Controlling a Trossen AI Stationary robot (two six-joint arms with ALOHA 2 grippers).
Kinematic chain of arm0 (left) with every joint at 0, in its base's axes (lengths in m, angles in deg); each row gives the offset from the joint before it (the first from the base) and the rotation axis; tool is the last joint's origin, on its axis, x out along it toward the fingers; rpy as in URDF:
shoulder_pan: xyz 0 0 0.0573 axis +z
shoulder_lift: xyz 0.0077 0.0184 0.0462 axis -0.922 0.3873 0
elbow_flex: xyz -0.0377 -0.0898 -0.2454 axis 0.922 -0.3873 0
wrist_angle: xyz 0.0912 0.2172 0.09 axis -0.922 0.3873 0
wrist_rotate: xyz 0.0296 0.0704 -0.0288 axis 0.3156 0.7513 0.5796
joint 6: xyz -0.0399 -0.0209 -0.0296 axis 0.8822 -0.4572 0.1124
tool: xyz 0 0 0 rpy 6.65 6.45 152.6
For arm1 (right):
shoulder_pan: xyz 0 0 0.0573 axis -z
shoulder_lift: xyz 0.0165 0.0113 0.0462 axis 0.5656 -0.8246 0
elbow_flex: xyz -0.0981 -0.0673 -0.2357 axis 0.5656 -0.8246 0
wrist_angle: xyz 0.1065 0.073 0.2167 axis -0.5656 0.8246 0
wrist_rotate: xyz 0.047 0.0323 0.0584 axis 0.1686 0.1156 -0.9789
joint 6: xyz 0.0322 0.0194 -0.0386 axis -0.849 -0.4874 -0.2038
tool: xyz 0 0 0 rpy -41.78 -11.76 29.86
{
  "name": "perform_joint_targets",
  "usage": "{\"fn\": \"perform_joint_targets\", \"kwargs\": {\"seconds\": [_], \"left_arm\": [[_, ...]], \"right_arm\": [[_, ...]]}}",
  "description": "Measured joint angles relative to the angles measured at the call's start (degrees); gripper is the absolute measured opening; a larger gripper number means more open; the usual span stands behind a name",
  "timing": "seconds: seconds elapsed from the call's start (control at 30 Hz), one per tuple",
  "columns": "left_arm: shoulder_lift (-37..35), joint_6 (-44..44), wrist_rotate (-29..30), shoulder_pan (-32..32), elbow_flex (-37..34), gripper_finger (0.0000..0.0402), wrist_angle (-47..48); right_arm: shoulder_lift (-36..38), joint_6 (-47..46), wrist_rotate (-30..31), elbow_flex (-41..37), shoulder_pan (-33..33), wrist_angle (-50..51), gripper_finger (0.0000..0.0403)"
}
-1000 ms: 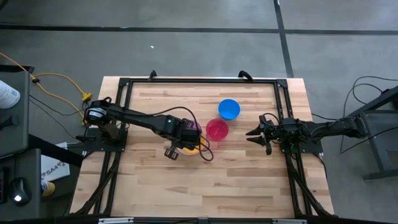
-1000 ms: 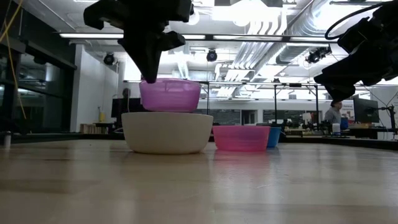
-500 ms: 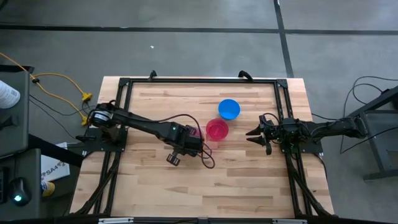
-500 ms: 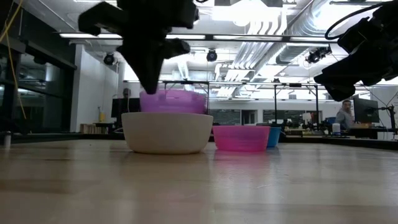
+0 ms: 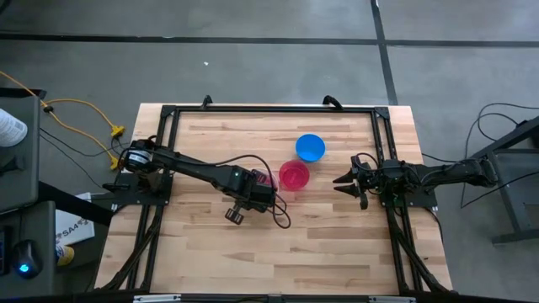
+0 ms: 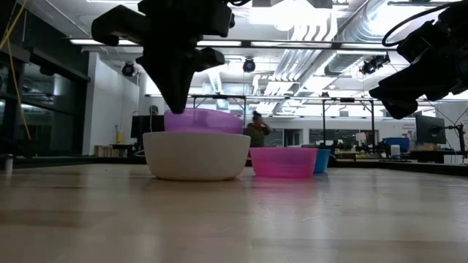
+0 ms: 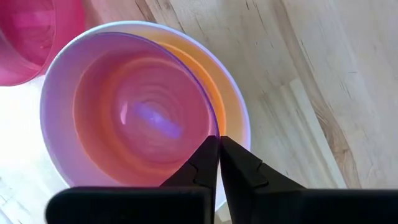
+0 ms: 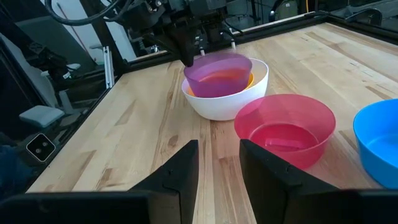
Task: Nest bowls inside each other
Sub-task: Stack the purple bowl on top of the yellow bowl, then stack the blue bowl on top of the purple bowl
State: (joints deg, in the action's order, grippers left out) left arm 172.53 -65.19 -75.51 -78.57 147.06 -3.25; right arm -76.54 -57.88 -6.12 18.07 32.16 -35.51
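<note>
The left tool (image 7: 217, 146) is hanging over the middle of the desk (image 5: 210, 252) with its two fingers pressed close together, pinching the thin rim of the purple bowl (image 7: 134, 118) on the side nearest the wrist. That purple bowl is held tilted, only partly lowered over the yellow bowl (image 7: 214, 81), of which only a crescent is showing past the tool's tips, and the yellow bowl is sitting inside the white bowl (image 6: 196, 155), which is resting on the wood directly under the tool. From the low view the purple rim is standing a little above the white one. The red-pink bowl (image 5: 294, 175) is standing just beside the white bowl, on the side toward the other arm, and the blue bowl (image 5: 311, 147) is standing near it, a little farther off and toward the far edge of the desk. The right tool (image 8: 217, 158) is waiting above the desk's right edge with its fingers spread apart and holding nothing, pointing across at the red-pink bowl, which is lying well ahead of its tips.
</note>
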Motion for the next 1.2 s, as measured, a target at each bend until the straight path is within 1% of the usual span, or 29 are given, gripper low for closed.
{"fn": "perform_joint_targets", "kwargs": {"seconds": [0.4,0.6,0.73,0.93,1.2], "left_arm": [[0.0,0.0,0.0,0.1,0.0,0.0019,0.0],[0.5,1.4,0.0,0.1,0.0,0.0019,0.0],[0.9,1.5,-1.7,0.1,-0.1,0.0019,0.0],[1.6,1.4,-2.0,0.1,-0.1,0.0019,-0.5],[1.5,-0.3,-1.0,0.1,0.0,0.002,-0.9]], "right_arm": [[0.0,0.0,0.0,0.0,0.0,0.0,0.011],[0.0,0.0,0.0,0.0,0.0,0.0,0.011],[0.0,0.0,0.0,0.0,0.0,0.0,0.011],[0.0,0.0,0.0,0.0,0.0,0.0,0.011],[0.0,0.0,0.0,0.0,0.0,0.0,0.011]]}}
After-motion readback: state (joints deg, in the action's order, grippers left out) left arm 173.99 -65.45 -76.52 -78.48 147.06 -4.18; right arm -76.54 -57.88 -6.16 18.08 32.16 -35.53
